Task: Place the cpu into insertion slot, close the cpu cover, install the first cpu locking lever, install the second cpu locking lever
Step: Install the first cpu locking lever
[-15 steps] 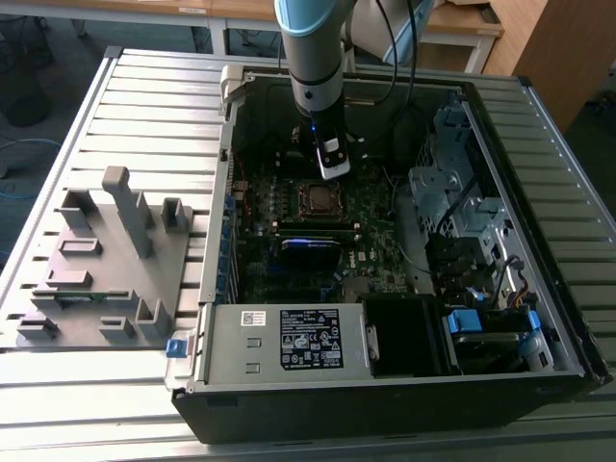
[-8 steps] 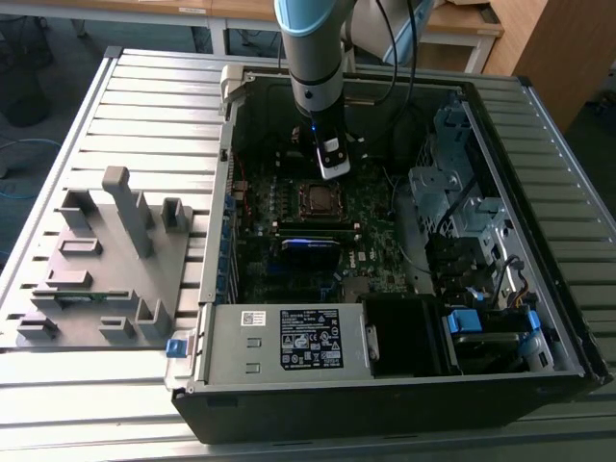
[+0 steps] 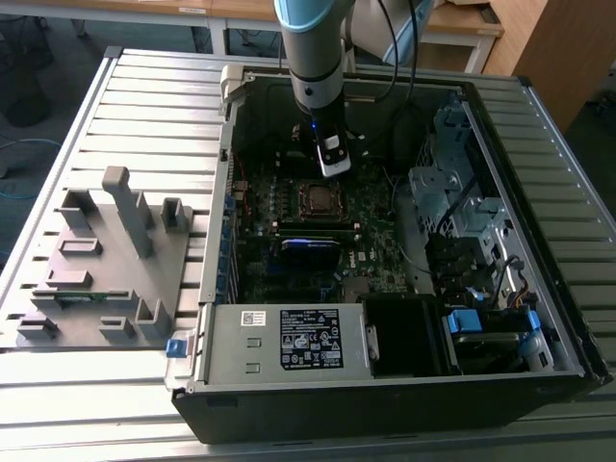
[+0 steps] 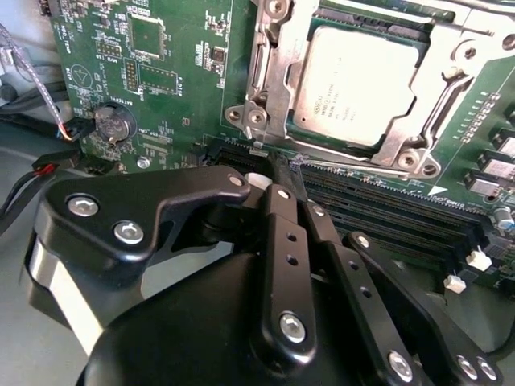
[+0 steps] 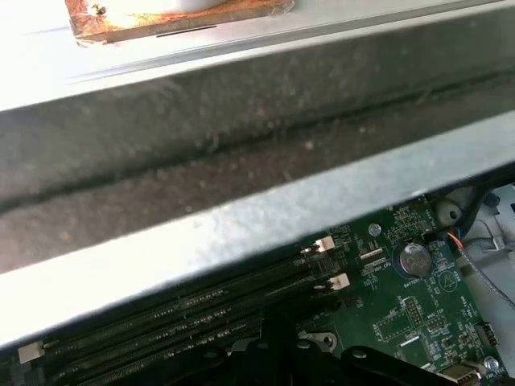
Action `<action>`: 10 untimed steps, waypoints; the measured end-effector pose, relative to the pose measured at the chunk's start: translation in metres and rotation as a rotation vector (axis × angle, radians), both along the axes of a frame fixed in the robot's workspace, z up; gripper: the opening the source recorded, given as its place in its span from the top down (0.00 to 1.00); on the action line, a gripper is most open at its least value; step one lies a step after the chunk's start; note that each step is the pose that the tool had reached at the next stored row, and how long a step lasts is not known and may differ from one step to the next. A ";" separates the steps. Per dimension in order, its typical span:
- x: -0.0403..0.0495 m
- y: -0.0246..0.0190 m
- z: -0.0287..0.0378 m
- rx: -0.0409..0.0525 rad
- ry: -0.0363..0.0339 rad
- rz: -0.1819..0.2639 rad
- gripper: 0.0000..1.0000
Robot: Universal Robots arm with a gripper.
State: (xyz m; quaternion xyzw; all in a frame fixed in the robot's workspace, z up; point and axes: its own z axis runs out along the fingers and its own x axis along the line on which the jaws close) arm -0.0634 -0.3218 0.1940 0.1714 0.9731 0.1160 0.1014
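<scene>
Exterior view, mid-frame: gripper (image 3: 334, 166), fingers (image 4: 278, 221) pinched together with nothing clearly between them, hangs just up-frame of the cpu (image 3: 318, 199), which sits framed by its cpu cover (image 4: 276, 80)

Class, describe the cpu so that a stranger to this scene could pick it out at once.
Look inside the open computer case, at the green motherboard. Near the board's middle, framed by the silvery cpu cover, sits the cpu: a small flat square with a dull silver-grey top, unlike the long black memory slots beside it.
</scene>
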 end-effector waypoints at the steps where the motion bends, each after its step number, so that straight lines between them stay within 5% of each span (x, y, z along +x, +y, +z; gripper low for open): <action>1: 0.0000 0.0000 0.0000 0.0001 -0.0014 0.000 0.90; 10: -0.0072 -0.0001 -0.0010 0.0030 -0.0143 0.000 0.90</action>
